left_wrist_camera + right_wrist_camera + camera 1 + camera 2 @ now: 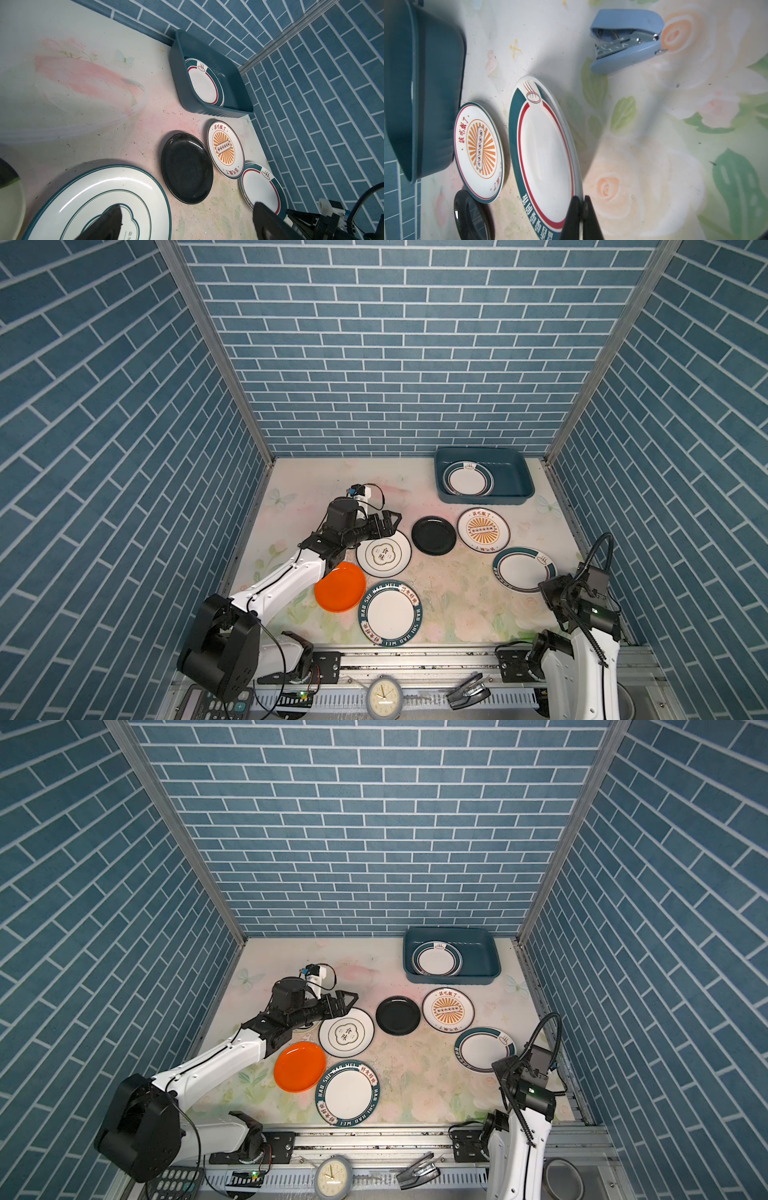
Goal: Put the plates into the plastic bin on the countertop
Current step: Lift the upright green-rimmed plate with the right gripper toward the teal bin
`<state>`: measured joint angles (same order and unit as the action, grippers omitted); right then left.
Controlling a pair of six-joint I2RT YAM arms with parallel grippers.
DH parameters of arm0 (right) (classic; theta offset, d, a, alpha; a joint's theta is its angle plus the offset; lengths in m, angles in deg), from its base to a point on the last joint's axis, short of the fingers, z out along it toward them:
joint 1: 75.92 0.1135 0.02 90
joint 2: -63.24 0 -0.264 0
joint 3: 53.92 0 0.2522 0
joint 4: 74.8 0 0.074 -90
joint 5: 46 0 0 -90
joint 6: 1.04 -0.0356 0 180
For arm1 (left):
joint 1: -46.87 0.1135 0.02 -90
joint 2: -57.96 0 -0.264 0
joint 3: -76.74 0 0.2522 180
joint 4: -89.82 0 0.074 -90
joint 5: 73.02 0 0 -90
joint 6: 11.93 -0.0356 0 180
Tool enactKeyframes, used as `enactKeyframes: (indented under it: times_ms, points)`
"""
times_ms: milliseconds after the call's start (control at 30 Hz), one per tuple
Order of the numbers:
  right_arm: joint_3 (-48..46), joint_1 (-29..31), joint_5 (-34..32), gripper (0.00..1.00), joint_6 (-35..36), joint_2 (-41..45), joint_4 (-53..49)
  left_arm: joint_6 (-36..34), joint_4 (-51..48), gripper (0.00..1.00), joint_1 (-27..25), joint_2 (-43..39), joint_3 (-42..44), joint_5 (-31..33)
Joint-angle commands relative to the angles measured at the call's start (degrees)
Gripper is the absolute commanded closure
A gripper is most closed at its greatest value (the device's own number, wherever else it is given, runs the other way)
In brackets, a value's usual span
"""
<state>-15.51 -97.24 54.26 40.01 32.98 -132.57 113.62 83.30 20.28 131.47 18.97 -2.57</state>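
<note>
- The plastic bin (509, 472) sits at the far right corner of the tabletop (316, 489), against the back wall.
- One teal-rimmed plate (467, 482) lies flat in the bin's left half.
- Seven plates are outside the bin.
- The sunburst plate (483, 529) is just in front of the bin, with the black plate (433, 536) beside it on its left.
- A twin plate (523, 570), with the same teal and red rim, is near the right edge.
- The emblem plate (384, 553) lies left of the middle.
- The orange plate (340, 587) and the lettered-rim plate (390, 613) lie toward the front edge, with their edges meeting.
- The left end effector (394, 522) hovers over the emblem plate's far rim with its jaws spread wide, gripping nothing.
- The right end effector (580, 216) has its fingers closed on the twin plate's rim and holds it.
- In the right wrist view, a light blue stapler (627, 39) lies on the tabletop, apart from the twin plate.
</note>
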Motion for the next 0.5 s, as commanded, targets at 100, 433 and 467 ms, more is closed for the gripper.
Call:
enactKeyframes:
  times_ms: [100, 433, 467]
  points:
    - [3.63, 0.05, 3.71, 1.0, 1.85, -1.08, -1.03, -0.6, 0.37, 0.0, 0.28, -0.98, 0.02, 0.23]
    - [6.84, 0.02, 5.33, 1.0, 1.97, -3.52, -0.64, -0.6, 0.24, 0.01, 0.31, -1.43, 0.23, 0.57]
    - [7.22, 0.1, 5.45, 1.0, 2.09, -3.81, -0.64, -0.62, 0.12, 0.0, 0.31, -1.46, 0.17, 0.7]
